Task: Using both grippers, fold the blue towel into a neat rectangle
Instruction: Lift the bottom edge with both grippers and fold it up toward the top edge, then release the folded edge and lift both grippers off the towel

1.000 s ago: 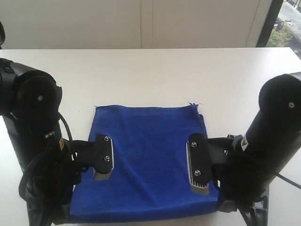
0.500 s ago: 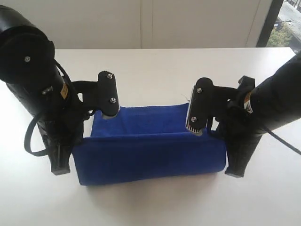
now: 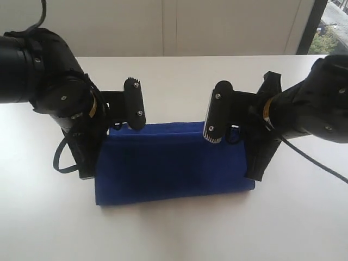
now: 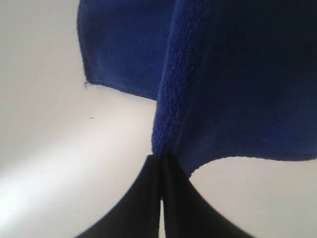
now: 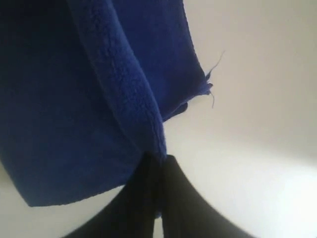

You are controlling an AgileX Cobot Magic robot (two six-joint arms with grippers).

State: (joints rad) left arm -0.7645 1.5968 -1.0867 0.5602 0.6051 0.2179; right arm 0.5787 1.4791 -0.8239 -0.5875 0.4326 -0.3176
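Observation:
The blue towel (image 3: 174, 163) is doubled over on the white table (image 3: 174, 76), its near half raised and carried over the far half. A strip of the lower layer shows along the far edge. My left gripper (image 3: 87, 175) is shut on the towel's left edge, and the left wrist view shows the black fingers (image 4: 161, 166) pinching the plush hem of the towel (image 4: 237, 74). My right gripper (image 3: 253, 175) is shut on the right edge, its fingers (image 5: 159, 163) closed on the towel (image 5: 59, 99). A frayed corner with loose threads (image 5: 208, 87) lies on the table beyond. No label shows.
White table surface surrounds the towel on all sides. A pale wall (image 3: 174, 27) runs behind the table's far edge, with a window strip (image 3: 329, 24) at the far right. Both arm bodies stand over the towel's far corners.
The towel lay flat with both grippers at its near corners. Both grippers have since lifted the near edge and carried it toward the far edge, folding the towel over itself.

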